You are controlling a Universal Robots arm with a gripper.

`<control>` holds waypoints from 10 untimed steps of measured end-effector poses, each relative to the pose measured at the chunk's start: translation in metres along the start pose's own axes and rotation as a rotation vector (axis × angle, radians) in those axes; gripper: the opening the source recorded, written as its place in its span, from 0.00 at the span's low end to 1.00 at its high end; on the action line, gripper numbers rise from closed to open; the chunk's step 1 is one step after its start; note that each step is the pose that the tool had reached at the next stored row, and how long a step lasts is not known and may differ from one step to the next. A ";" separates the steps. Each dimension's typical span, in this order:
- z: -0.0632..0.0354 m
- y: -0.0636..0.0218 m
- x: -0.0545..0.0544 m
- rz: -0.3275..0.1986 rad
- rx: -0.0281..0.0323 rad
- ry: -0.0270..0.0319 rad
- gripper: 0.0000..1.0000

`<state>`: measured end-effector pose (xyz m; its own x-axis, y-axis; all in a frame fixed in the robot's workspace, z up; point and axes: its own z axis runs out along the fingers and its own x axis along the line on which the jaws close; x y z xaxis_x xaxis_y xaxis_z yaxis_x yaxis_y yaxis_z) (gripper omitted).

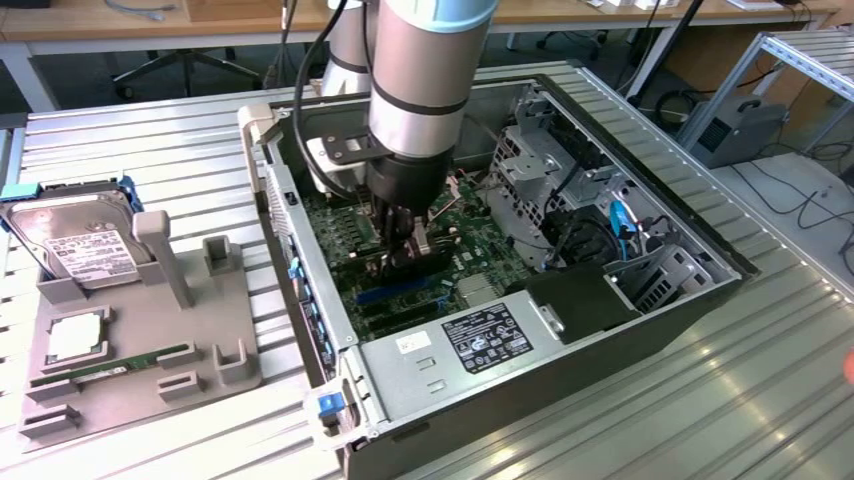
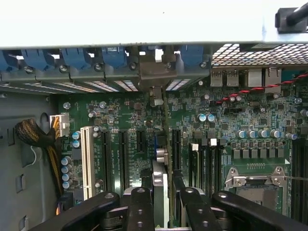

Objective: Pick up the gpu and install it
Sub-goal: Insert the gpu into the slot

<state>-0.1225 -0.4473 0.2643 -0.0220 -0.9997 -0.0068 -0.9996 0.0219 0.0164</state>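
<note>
Fingers [image 2: 139, 207] clamped on gpu [image 2: 161, 187], card edge-on over motherboard [image 2: 216, 130] slots inside open pc case [image 1: 641, 300]

A ribbed metal worktable [image 1: 747, 390] fills most of the scene. Beyond its far edge runs a long wooden desk [image 1: 174, 25], with an office chair base [image 1: 187, 65] on dark carpet beneath. At the worktable's far right corner stands an aluminium frame [image 1: 787, 60], with cables [image 1: 794, 195] trailing over the pale floor beside it.

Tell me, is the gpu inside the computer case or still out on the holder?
Inside the case. The gripper holds the gpu edge-on over the motherboard's slots. Whether it is fully seated, cannot tell.
</note>
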 end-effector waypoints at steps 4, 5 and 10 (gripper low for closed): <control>0.0005 0.0040 0.000 0.000 0.0001 -0.0001 0.27; 0.0006 0.0046 0.000 0.000 0.0000 -0.0001 0.27; 0.0006 0.0048 0.000 0.000 0.0000 0.0000 0.27</control>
<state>-0.1273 -0.4472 0.2638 -0.0221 -0.9997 -0.0068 -0.9996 0.0220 0.0164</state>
